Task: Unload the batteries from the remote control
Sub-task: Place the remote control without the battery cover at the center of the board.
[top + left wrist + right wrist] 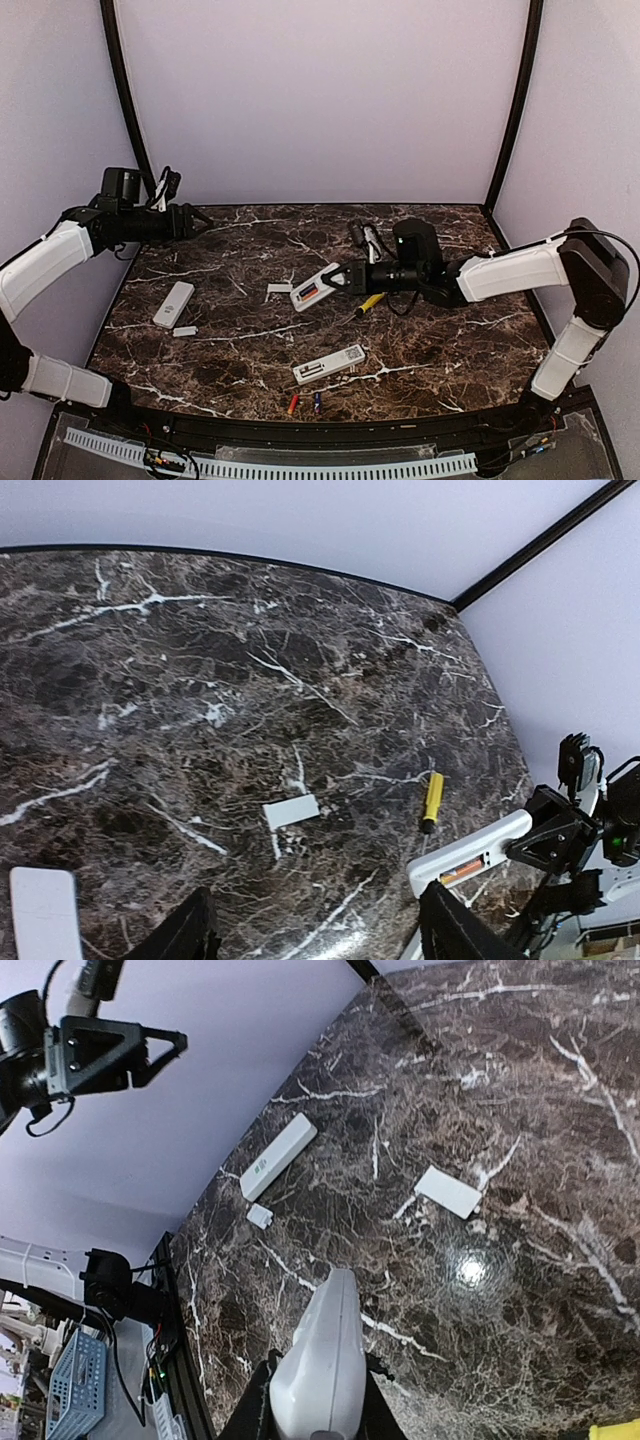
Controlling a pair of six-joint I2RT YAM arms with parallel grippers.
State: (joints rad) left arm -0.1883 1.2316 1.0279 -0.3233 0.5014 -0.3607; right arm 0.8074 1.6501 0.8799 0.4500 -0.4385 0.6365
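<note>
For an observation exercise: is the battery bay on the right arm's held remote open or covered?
Open: the held remote shows an orange cell exposed; a cover plate lies nearby.

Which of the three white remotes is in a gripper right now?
The middle white rectangular remote, clamped in the right gripper, orange-red showing in its back. The left remote and the near remote lie free.

- a dark brown marble table [450, 340] with white veins spreads below the left gripper [200, 218] and the right gripper [345, 278]
- a plain pale lilac back wall [320, 100] stands beyond both
- a matching side wall [50, 120] stands outside each
- black posts [125, 100] mark the back corners
- a bright glare spot [470, 1268] lies on the tabletop just ahead of the right gripper
</note>
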